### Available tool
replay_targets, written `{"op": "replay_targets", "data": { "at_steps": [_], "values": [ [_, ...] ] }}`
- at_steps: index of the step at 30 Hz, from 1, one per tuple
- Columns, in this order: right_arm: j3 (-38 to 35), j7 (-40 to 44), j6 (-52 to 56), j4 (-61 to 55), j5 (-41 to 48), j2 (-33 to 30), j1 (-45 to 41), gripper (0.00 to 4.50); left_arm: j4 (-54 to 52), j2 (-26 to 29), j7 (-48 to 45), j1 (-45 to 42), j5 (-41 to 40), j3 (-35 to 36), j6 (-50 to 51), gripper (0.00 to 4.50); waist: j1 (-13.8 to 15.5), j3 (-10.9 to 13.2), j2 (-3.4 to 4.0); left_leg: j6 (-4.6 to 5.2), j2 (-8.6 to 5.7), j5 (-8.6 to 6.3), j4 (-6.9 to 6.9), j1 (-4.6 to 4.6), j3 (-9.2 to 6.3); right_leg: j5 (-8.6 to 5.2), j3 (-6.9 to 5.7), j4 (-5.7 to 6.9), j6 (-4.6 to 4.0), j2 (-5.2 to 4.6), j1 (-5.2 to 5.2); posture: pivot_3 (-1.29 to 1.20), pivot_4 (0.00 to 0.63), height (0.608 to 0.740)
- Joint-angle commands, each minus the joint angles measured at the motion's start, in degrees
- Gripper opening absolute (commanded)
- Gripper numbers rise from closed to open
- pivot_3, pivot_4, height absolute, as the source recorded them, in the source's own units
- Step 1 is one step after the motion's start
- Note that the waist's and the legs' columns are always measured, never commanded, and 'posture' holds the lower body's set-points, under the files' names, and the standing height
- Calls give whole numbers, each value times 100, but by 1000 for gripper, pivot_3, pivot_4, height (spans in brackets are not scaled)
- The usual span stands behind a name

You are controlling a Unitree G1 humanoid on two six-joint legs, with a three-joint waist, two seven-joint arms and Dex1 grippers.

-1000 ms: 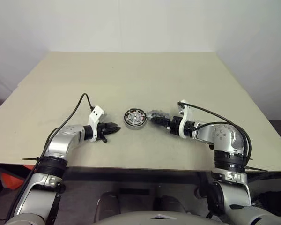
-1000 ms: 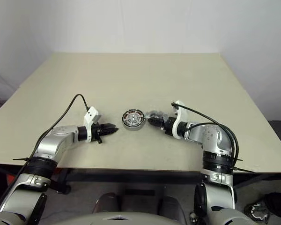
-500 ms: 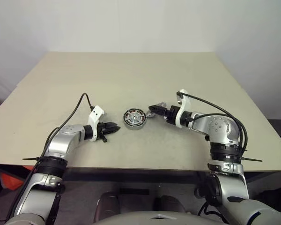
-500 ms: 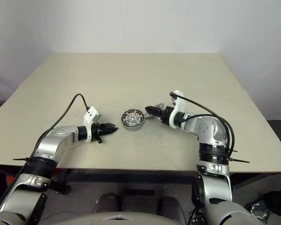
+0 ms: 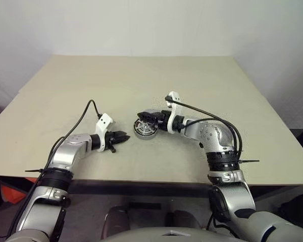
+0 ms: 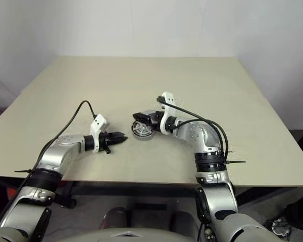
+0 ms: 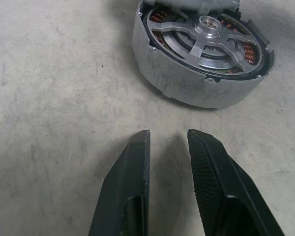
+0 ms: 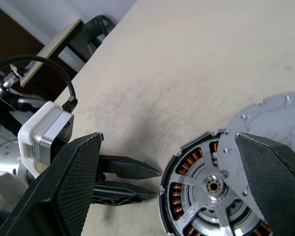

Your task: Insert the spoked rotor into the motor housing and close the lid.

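Your right gripper [image 5: 144, 117] is holding its empty, wide-spread jaws above the notched lid and the motor housing [image 7: 201, 59], spoked rotor [image 7: 206, 37] already seated inside. Your left gripper [image 7: 169, 147], fingers narrowly parted and empty, is waiting just beside.

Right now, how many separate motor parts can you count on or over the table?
3: the motor housing on the table between the arms, the spoked rotor seated inside it, and the lid lying loose over the housing's edge.

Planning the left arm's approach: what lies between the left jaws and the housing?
Bare table only, seen in the left wrist view, up to the housing.
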Motion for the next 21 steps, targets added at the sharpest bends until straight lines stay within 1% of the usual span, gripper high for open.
{"op": "replay_targets", "data": {
  "at_steps": [1,5,8,13,21],
  "values": [
    [341,221,-827,-208,-465,-290,-86,4463,-110,36,15,-141,-43,122,-32,1295,1,0,0,0,0,0,0,0,0,0,0,0,0,0,0,0,0,740],
    [667,260,-1750,273,-1087,-468,-202,4463,-140,14,-64,-160,-87,83,5,1295,-6,0,0,0,-1,0,1,1,0,0,0,1,0,1,0,0,0,740],
    [707,284,-2144,758,-1308,-441,-290,4463,-143,8,-129,-189,-100,60,18,1295,-18,0,0,0,-1,0,1,1,1,0,0,2,0,3,0,0,0,740],
    [704,345,-2633,1420,-1541,-344,-395,4463,-144,9,-178,-220,-103,69,28,1295,-18,0,0,3,-2,-2,2,-3,1,0,0,1,-2,3,-2,0,0,740],
    [697,409,-3068,2089,-1774,-154,-527,4463,-259,25,-202,-162,-114,74,77,1295,-23,0,-1,6,-1,-3,3,-3,1,0,0,2,-3,4,-3,0,0,740]
  ]
}}
